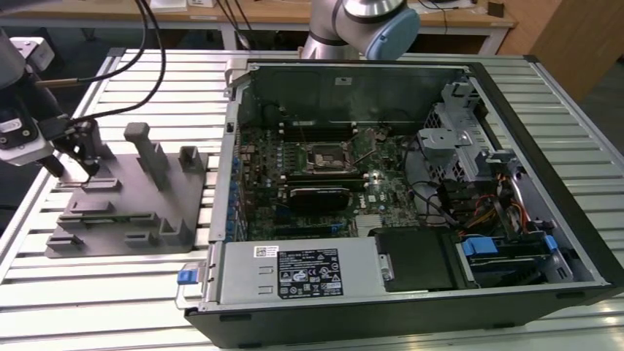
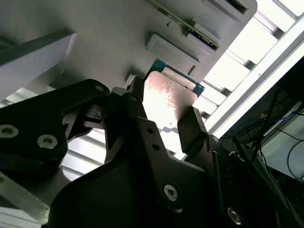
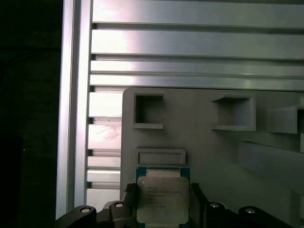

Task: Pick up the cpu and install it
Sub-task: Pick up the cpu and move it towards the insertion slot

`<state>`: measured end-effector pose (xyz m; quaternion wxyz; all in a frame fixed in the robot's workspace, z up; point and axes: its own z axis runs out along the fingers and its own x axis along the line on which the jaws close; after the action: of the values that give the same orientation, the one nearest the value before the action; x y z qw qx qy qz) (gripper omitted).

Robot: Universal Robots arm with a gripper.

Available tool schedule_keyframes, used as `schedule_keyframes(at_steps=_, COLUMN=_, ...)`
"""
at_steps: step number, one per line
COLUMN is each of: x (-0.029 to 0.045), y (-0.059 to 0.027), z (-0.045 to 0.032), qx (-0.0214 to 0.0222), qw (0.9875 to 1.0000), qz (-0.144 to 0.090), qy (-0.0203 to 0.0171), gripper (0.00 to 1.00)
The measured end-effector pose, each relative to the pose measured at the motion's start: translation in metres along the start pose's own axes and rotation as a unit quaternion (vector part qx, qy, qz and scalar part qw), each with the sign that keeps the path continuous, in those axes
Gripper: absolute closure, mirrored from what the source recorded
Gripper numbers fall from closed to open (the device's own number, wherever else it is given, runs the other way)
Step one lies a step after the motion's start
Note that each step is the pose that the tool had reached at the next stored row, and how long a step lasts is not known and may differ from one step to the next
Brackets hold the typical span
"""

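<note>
Far out at 9 o'clock in the exterior view: tool (image 1: 76, 174) above the grey fixture (image 1: 127, 219), fingertips over the fixture's 10 o'clock part. Fixture lies flat on the slatted metal surface (image 1: 127, 80), with upright blocks rising from it. Open case (image 1: 410, 183) at 3 o'clock of the fixture, just beside it, lying on its side with the board facing up. Socket (image 1: 326, 155) near the board's centre, black frame, well apart from the tool. Arm (image 1: 361, 22) at 12 o'clock, behind the case.

Second wrist view: cpu (image 2: 171, 95) sits between the two black fingers (image 2: 137, 114). Silvery top glaring, green edge showing at its far end. One finger against each of two opposite edges, so the tool (image 2: 164, 100) is clenched on the cpu. Grey fixture (image 2: 95, 28) right behind it, bright surface slats beyond the fixture's edge.

First wrist view: the grip seen square-on. Cpu (image 3: 160, 199) has its metal top toward the camera and a thin green rim, with a finger tight on either side of it; tool (image 3: 163, 190). Just past the cpu, a small raised rectangular frame (image 3: 160, 156) on the fixture (image 3: 199, 152). Further on, two square open pockets (image 3: 148, 111). Then the fixture's edge and the surface (image 3: 190, 47) slats. The cpu is lifted clear of the fixture.
</note>
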<state>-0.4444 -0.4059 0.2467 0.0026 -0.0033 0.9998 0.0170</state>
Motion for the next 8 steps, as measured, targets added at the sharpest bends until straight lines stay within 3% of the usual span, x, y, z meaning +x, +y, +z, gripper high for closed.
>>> schedule_keyframes(at_steps=8, x=-0.0001, y=0.0018, z=-0.0245, qx=0.0000, qw=1.0000, qz=0.000, qy=0.0000, gripper=0.47)
